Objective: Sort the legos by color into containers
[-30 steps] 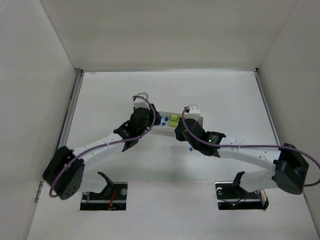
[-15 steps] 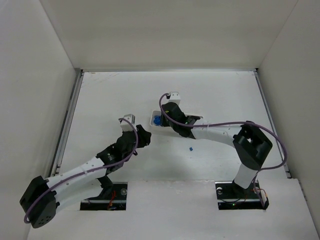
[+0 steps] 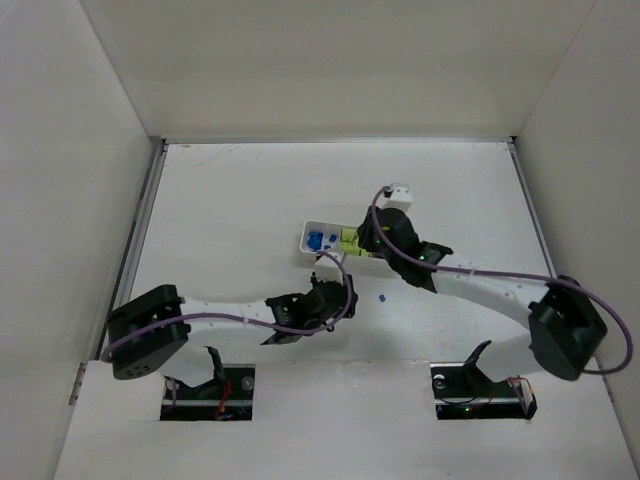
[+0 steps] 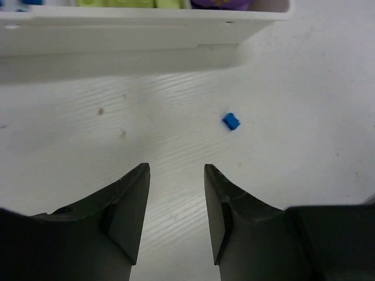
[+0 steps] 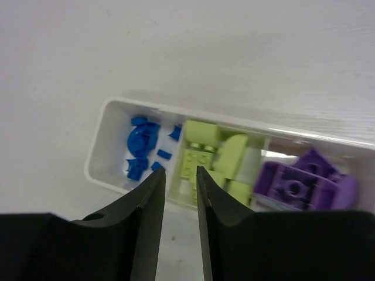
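Left gripper (image 4: 176,171) jaws apart, empty — tiny blue plastic cube (image 4: 231,121) ahead-right, likely next pick. Right gripper (image 5: 180,174) slightly parted, empty — hovers above white three-compartment plastic tray (image 5: 94,159).

Long white tray (image 5: 96,153), three compartments in a row, lying flat on the table (image 4: 304,105). One end compartment: blue pieces (image 5: 143,140), one round and several tiny cubes. Middle compartment: lime-green bricks (image 5: 202,159), studded and piled at mixed angles. Other end compartment: purple brick (image 5: 293,186), studs visible, tilted; can't tell if it's one piece or more. One tiny blue cube (image 4: 231,121) lies loose on the table, outside the tray, near its long side but not touching.
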Controlling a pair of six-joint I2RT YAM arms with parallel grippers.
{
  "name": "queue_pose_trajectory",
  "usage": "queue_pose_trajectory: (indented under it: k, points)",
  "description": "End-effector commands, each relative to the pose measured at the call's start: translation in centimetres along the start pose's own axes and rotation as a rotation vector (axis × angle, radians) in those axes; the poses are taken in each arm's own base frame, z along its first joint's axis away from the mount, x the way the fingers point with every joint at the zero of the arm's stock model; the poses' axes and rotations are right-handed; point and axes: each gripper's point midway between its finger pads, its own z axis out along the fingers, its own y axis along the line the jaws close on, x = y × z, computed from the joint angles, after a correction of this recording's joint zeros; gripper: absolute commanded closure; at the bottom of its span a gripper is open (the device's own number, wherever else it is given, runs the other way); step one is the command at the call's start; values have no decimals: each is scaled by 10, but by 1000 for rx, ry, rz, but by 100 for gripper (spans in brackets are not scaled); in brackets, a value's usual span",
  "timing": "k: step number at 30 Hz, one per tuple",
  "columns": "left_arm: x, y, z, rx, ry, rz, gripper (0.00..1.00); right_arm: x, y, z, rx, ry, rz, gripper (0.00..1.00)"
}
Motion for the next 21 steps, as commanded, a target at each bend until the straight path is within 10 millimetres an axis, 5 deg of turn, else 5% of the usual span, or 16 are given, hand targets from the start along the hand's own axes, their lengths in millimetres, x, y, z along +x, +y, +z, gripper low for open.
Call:
queue_pose_trajectory:
  k: [1, 8, 21]
  points:
    - [-16, -46, 14, 46, -69, -6, 60, -29, -36, -21, 50, -125, 109, 68]
    - [2, -65, 52, -33, -41, 5, 60, -27, -78, -42, 76, -147, 162, 67]
    - [24, -66, 86, -127, 12, 68, 61, -24, -86, -46, 29, -159, 190, 66]
